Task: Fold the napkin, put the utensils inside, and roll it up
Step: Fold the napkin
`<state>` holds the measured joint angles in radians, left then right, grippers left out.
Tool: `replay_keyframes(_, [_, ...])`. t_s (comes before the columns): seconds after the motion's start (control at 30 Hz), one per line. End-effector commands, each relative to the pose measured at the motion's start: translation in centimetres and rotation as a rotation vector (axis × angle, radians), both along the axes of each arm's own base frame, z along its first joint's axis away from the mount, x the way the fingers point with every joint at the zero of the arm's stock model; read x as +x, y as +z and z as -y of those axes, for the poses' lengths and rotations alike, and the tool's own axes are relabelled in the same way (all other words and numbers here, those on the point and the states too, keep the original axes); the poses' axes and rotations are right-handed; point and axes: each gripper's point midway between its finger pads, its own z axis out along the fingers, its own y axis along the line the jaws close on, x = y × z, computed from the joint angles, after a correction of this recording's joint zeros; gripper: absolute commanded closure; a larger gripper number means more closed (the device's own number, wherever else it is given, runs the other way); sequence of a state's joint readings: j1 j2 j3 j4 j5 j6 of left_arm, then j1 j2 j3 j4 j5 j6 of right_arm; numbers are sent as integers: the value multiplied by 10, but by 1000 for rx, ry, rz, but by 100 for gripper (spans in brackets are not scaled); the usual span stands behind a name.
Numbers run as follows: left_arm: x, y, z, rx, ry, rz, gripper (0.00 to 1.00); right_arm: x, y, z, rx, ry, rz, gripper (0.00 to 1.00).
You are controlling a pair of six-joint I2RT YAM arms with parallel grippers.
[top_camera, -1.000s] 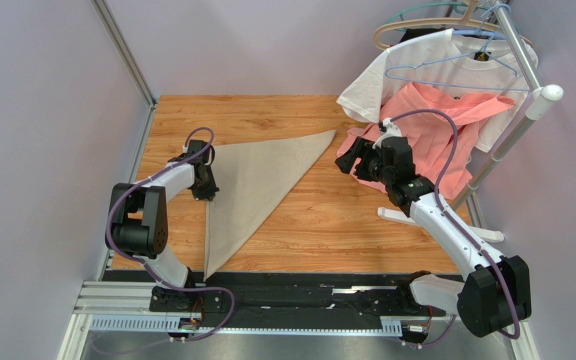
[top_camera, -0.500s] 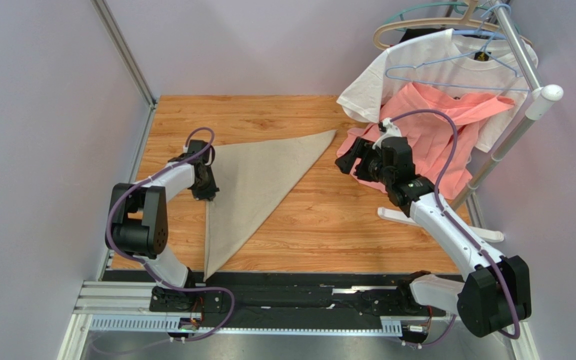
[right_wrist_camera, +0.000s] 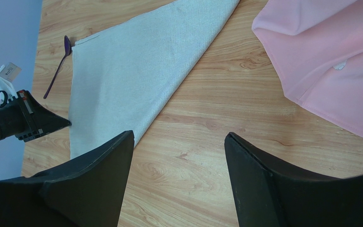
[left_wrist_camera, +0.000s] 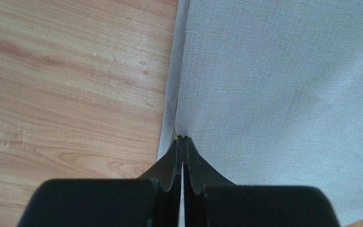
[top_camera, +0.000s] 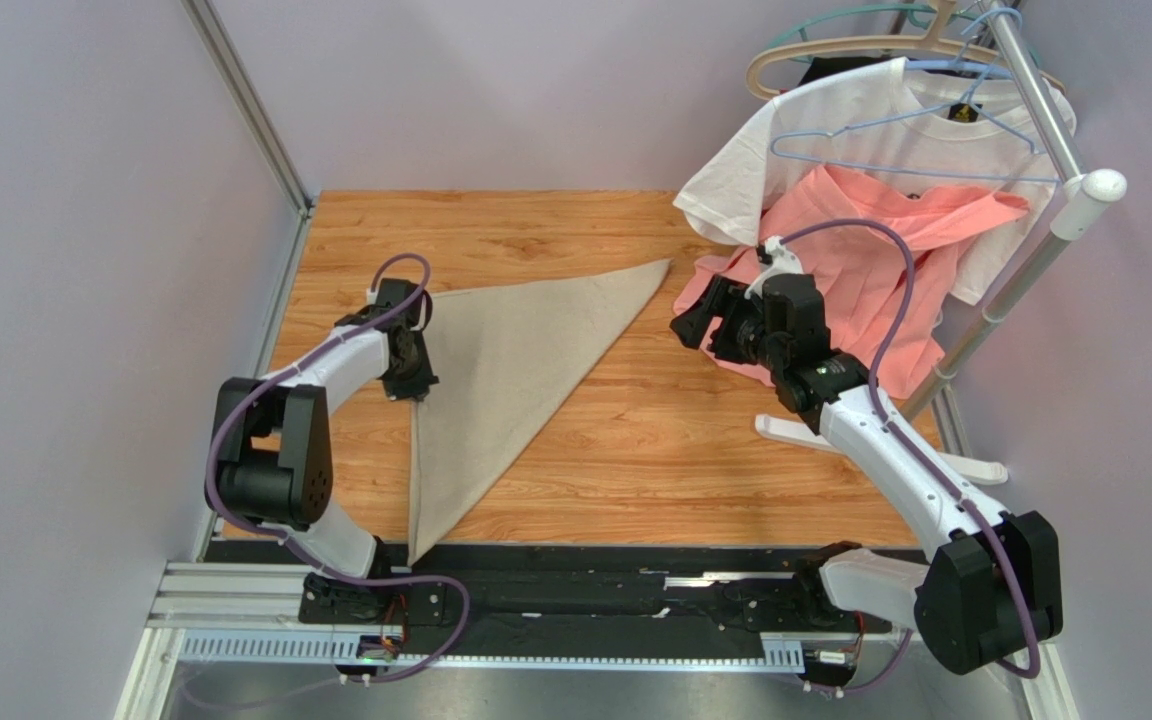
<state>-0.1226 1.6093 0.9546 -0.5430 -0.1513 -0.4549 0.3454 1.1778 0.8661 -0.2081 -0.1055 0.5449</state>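
Note:
The beige napkin (top_camera: 515, 360) (right_wrist_camera: 131, 71) lies folded into a long triangle on the wooden table. My left gripper (top_camera: 417, 390) (left_wrist_camera: 182, 138) sits low at its left edge. The jaws are shut, and a ridge of the cloth (left_wrist_camera: 273, 85) runs into the tips. One purple utensil, a spoon (right_wrist_camera: 57, 68), lies on the wood just beside the napkin's far left corner; the top view does not show it. My right gripper (top_camera: 687, 323) (right_wrist_camera: 178, 135) hovers open and empty over bare wood to the right of the napkin.
A salmon-pink garment (top_camera: 853, 270) (right_wrist_camera: 330, 61) and a white T-shirt (top_camera: 838, 135) hang from a rack (top_camera: 1048, 225) at the back right. The pink hem reaches the table beside my right gripper. The rack's white foot (top_camera: 800, 432) rests on the wood. A wall post (top_camera: 244, 98) borders the left.
The left gripper's jaws have closed at the napkin's left edge and the left arm's elbow has shifted slightly. The napkin and the right arm have not moved.

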Motion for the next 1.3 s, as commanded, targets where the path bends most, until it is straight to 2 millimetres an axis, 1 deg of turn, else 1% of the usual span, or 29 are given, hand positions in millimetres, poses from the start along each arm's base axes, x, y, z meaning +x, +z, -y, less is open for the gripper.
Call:
replay_keyframes(0.0, [4, 25, -3, 24, -3, 52, 99, 0, 10, 4, -6, -8, 36, 26])
replay_keyframes(0.07, [2, 25, -6, 40, 0, 40, 99, 0, 10, 5, -7, -9, 37, 26])
replay_keyframes(0.27, [-2, 15, -14, 88, 1, -19, 99, -1, 9, 4, -13, -5, 34, 25])
replay_keyframes(0.33, [0, 14, -14, 90, -2, -22, 99, -1, 9, 5, -13, -6, 36, 25])
replay_keyframes(0.57, [6, 21, -16, 104, -3, -5, 99, 0, 8, 5, -14, -4, 32, 25])
replay_keyframes(0.8, [11, 15, -15, 105, -27, -23, 98, -1, 8, 6, -20, -5, 32, 25])
replay_keyframes(1.03, [18, 17, -18, 128, -36, -21, 97, -1, 5, 5, -21, -6, 23, 25])
replay_keyframes(1.13, [19, 19, -18, 128, -35, -15, 93, 1, 5, 6, -27, -12, 25, 25])
replay_keyframes(1.17, [22, 22, -17, 127, -34, -4, 87, 2, 4, 6, -30, -12, 26, 25])
replay_keyframes(1.23, [25, 28, -15, 116, -40, 13, 78, 6, 1, 6, -33, -13, 18, 25])
replay_keyframes(1.27, [29, 32, -14, 111, -39, 28, 69, 8, 0, 4, -33, -8, 16, 24])
